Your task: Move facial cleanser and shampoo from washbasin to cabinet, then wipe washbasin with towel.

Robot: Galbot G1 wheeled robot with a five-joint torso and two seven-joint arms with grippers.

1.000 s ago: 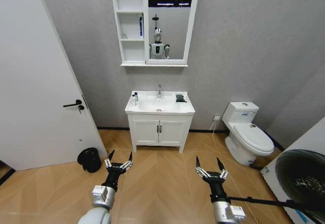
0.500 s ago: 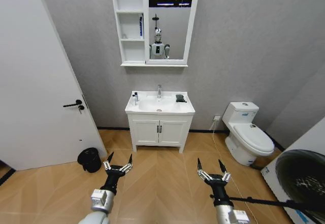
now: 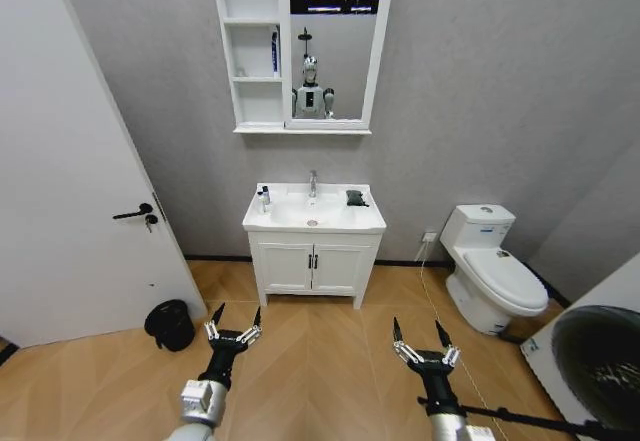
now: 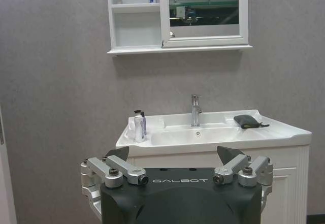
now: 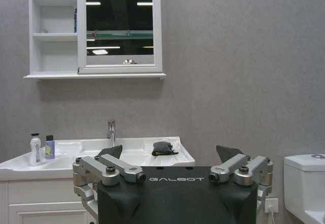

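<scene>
Camera shifted, washbasin (image 3: pixel 314 213) nearer — left gripper (image 3: pixel 232 329), right gripper (image 3: pixel 424 346) both wide, holding nothing, low

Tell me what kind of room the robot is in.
A bathroom, most likely: a white washbasin with a chrome tap, a mirrored wall cabinet above it, and a toilet beside.

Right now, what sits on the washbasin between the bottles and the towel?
In the left wrist view, the chrome tap and the bowl lie between the bottles and the black towel.
</scene>
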